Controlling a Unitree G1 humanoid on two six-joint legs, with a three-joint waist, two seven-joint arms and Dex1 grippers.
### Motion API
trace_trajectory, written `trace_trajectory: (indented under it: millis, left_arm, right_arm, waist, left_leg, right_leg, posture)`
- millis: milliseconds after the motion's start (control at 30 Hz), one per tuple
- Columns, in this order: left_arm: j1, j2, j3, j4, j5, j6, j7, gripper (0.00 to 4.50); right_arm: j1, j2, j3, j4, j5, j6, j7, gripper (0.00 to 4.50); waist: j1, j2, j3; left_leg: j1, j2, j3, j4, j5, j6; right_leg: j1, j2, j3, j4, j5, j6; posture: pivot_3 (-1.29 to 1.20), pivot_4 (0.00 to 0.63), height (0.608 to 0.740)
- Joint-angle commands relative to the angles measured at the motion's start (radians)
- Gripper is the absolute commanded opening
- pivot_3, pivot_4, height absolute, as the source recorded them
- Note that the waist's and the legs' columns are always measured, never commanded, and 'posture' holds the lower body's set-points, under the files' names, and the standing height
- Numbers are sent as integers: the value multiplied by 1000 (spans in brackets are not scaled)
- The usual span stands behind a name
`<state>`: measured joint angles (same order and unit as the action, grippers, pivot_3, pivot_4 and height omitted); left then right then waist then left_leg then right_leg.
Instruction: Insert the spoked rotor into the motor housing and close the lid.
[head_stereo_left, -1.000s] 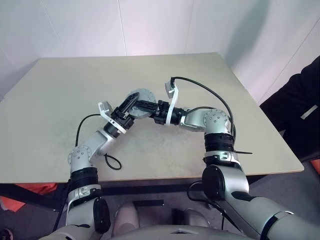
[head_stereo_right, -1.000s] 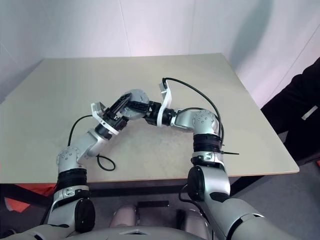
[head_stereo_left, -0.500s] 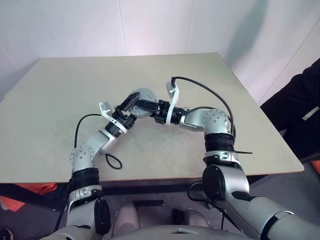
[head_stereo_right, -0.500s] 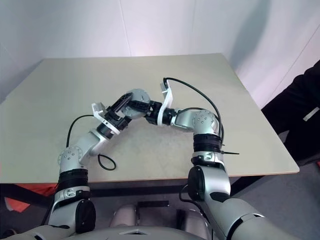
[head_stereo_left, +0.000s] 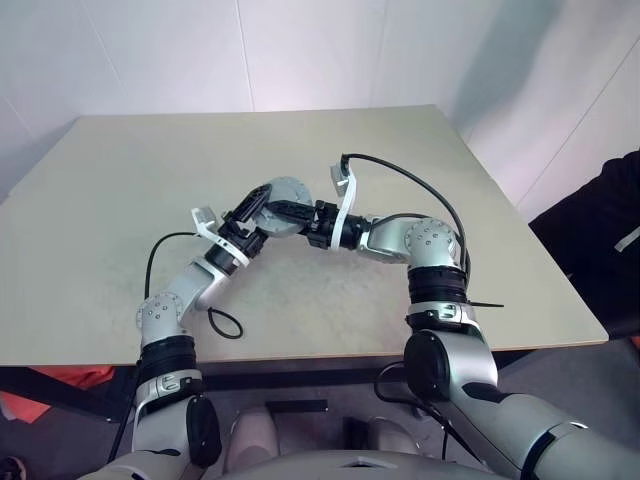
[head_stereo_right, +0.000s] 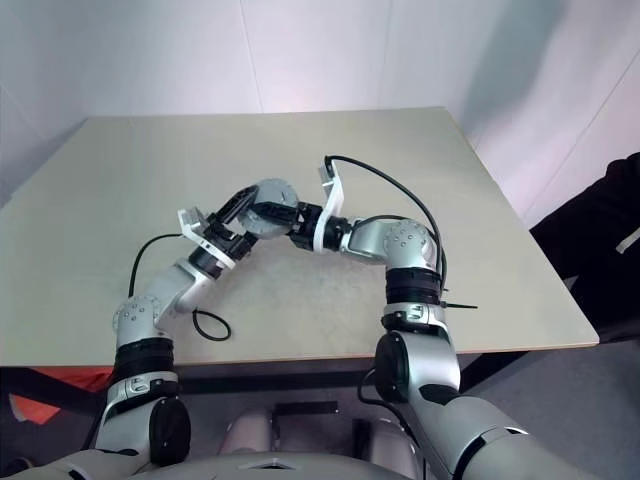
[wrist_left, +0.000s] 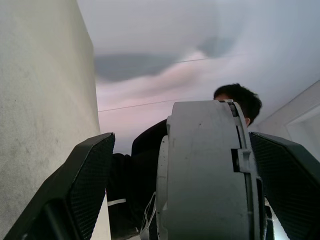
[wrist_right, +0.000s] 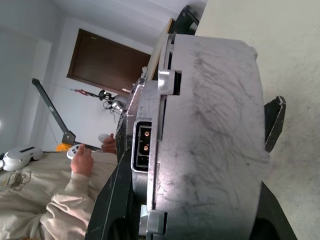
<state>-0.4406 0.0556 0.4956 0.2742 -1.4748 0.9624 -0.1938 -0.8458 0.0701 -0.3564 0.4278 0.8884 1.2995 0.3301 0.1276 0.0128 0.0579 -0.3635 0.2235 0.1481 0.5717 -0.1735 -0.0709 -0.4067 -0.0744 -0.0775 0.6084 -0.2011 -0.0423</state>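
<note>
Right end effector (head_stereo_left: 292, 212) is clamped on the motor housing (head_stereo_left: 284, 193) above the surface (head_stereo_left: 120, 180), lid (wrist_left: 202, 170) sits between the left end effector's (head_stereo_left: 255, 207) spread fingers (wrist_left: 85, 175), and the right wrist view catches its connector socket (wrist_right: 143, 141).

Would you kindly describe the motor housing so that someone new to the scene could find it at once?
Start at the beige table and follow both arms to where they meet above its middle. The motor housing is the round silver-grey metal puck there, gripped by the right hand, with the left hand's open fingers straddling it.

Left fingers (wrist_left: 90, 185) wider (off housing (wrist_left: 205, 175))
</note>
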Motion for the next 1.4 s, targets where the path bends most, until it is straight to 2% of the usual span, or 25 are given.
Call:
trace_trajectory:
  millis: [33, 133, 167, 600, 733, 833, 1000, 1133, 1400]
  left_arm:
    - [-12, 3, 0, -8, -6, -8, -7, 3266]
    - [-16, 7, -3, -2, -3, -8, -12, 2225]
    - [-16, 9, -7, -1, -3, -3, -12, 2118]
    - [-24, 14, -4, 15, 4, -9, -11, 2124]
    - [-21, 14, -7, 15, 14, -16, -10, 2124]
    - [-20, 14, -6, 14, 20, -20, -11, 2124]
    - [-20, 15, 0, 15, 48, -47, -13, 2124]
    - [-38, 50, 94, 43, 106, -224, 7, 2124]
    - [-50, 124, 211, 114, 159, -390, -22, 2124]
  right_arm:
    - [-39, 7, -5, -34, 40, -5, 29, 2187]
    - [-40, 6, -6, -33, 39, -6, 29, 2187]
    - [-41, 6, -6, -33, 38, -7, 30, 2187]
    - [-33, 6, 10, -48, 28, -33, 53, 2187]
    - [-30, 3, 13, -45, 22, -53, 51, 3353]
    - [-27, 0, 29, -51, -2, -84, 41, 4449]
    - [-26, -1, 43, -43, -29, -122, 33, 4485]
    - [-19, -6, 68, -10, -105, -198, 5, 4485]
    - [-16, -1, 74, 7, -116, -213, 13, 4485]
  waist:
    - [0, 0, 0]
    - [0, 0, 0]
    - [0, 0, 0]
    - [0, 0, 0]
    - [0, 0, 0]
    - [0, 0, 0]
    - [0, 0, 0]
    - [-3, 0, 0]
    - [-4, -2, 0]
  left_leg:
    - [0, 0, 0, 0, 0, 0]
    - [0, 0, 0, 0, 0, 0]
    - [0, 0, 0, 0, 0, 0]
    - [0, 0, 0, 0, 0, 0]
    - [0, 0, 0, 0, 0, 0]
    - [0, 0, 0, 1, 0, 0]
    - [0, 0, 0, 1, 0, 0]
    - [0, 0, 0, 1, 0, 0]
    - [0, 0, 0, 1, 0, 0]
  right_leg:
    - [0, 0, 0, 0, 0, 0]
    - [0, 0, 0, 0, 0, 0]
    - [0, 0, 0, 0, 0, 0]
    - [0, 0, 0, 1, 0, 0]
    - [0, 0, 0, 1, 0, 0]
    - [0, 0, 0, 1, 0, 0]
    - [0, 0, 0, 1, 0, 0]
    - [0, 0, 0, 1, 0, 0]
    - [0, 0, 0, 0, 0, 0]
  posture:
    - [0, 0, 740]
    - [0, 0, 740]
    - [0, 0, 740]
    - [0, 0, 740]
    - [0, 0, 740]
    - [0, 0, 740]
    - [0, 0, 740]
    - [0, 0, 740]
    - [0, 0, 740]
